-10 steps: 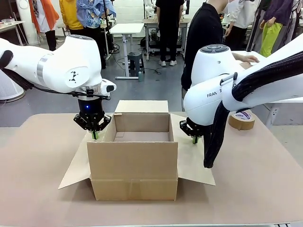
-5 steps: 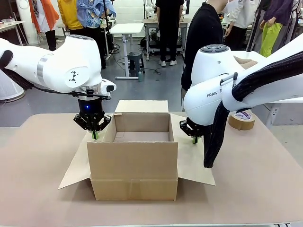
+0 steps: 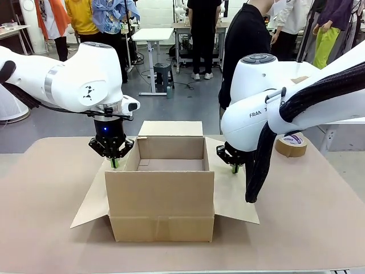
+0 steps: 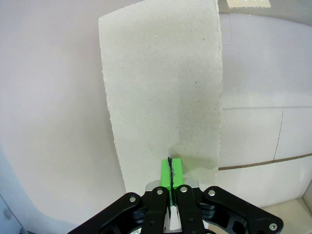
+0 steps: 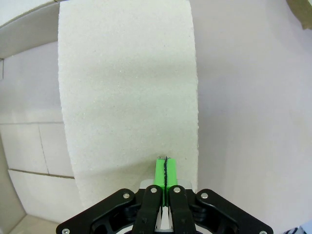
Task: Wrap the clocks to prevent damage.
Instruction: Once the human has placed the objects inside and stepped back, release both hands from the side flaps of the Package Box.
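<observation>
The box [image 3: 162, 197] is seen open at mid-table in the front view, with tape [image 3: 291, 144] beyond its right flap [image 5: 126, 87]. In the wrist views the pads are seen pressed together. The left gripper [image 4: 170, 168] is set on the left flap [image 4: 165, 87], the right gripper [image 5: 165, 170] on the right. Bare table [image 3: 45, 228] is left past each flap's outer edge.

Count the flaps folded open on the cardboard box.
3: the left flap splayed outward under the left gripper, the right flap under the right gripper, and the far flap at the back. A near flap may be folded down the front; unclear.
</observation>
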{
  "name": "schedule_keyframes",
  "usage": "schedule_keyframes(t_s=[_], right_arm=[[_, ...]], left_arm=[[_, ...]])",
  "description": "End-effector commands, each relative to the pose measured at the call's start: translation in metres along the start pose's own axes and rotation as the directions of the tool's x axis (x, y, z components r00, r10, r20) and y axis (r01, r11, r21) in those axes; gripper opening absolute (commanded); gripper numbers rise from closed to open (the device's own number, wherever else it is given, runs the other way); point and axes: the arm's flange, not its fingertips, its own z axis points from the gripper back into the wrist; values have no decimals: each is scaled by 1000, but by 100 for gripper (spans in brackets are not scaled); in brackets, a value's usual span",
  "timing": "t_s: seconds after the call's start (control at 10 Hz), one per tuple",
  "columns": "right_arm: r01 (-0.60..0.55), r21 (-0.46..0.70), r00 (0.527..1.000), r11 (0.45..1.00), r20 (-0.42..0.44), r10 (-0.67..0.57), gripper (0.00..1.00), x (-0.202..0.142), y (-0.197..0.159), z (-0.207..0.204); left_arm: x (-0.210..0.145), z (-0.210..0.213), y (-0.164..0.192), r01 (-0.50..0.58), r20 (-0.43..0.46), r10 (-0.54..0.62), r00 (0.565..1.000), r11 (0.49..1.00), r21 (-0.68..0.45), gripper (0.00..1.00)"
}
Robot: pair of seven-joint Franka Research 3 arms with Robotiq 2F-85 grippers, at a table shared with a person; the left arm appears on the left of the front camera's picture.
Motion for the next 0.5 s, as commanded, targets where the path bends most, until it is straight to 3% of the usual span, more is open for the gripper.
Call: schedule_keyframes(t_s=[0.0, 0.4], right_arm=[[-1, -2, 1000, 1000, -1, 1, 1, -1, 0, -1], [-1, -2, 1000, 1000, -1, 1, 1, -1, 0, -1]], left_arm=[[0, -1, -1, -10, 8, 10, 1000, 1000, 19, 0], [0, -1, -1, -10, 8, 10, 1000, 1000, 19, 0]])
